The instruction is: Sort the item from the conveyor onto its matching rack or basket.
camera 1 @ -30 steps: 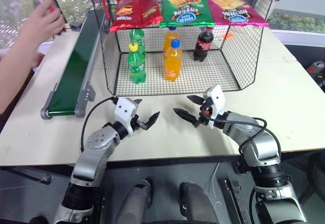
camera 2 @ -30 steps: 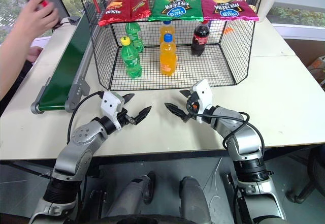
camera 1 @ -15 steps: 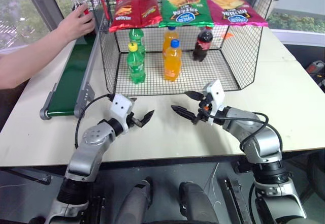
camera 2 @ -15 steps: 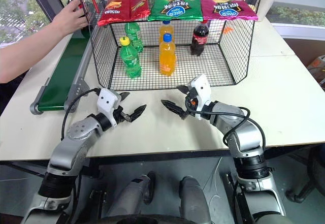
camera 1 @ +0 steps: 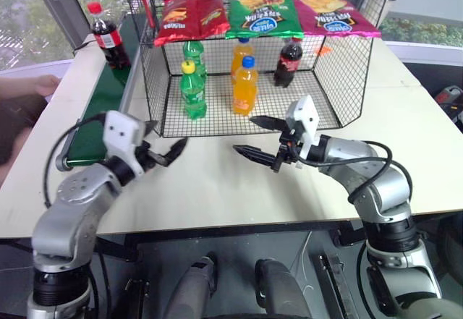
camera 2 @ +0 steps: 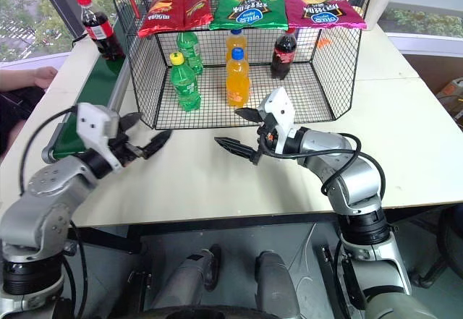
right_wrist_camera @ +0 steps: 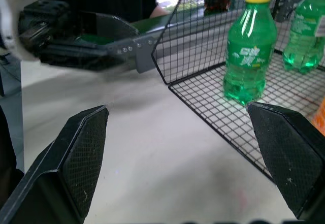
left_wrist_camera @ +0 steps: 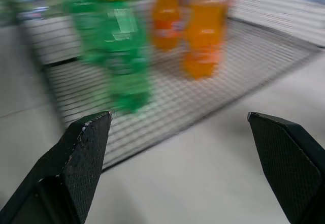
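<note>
While a pale table carries everything, the biggest thing on it is the black wire-mesh cage, open toward the robot, with three chip bags lying across its top edge: a red one, a green one and a magenta one. Along the cage's left side runs the conveyor, a narrow dark-green belt in a grey frame whose near roller end sits close to the table's front. At the belt's far end stands the cola bottle, upright, red cap up, free of any hand or gripper. Inside the cage a second cola bottle stands upright at the back right, two orange soda bottles stand in the middle, one behind the other, and two green soda bottles stand on the left, the nearer with a yellow cap. Both arms are held above the bare table in front of the cage. The left gripper hangs near the conveyor's near end, its two black fingers spread wide with nothing between them. The right gripper points toward the left in front of the cage's open side, fingers likewise spread apart and empty. A person's hand rests at the table's far left edge, well apart from the cola bottle.
</note>
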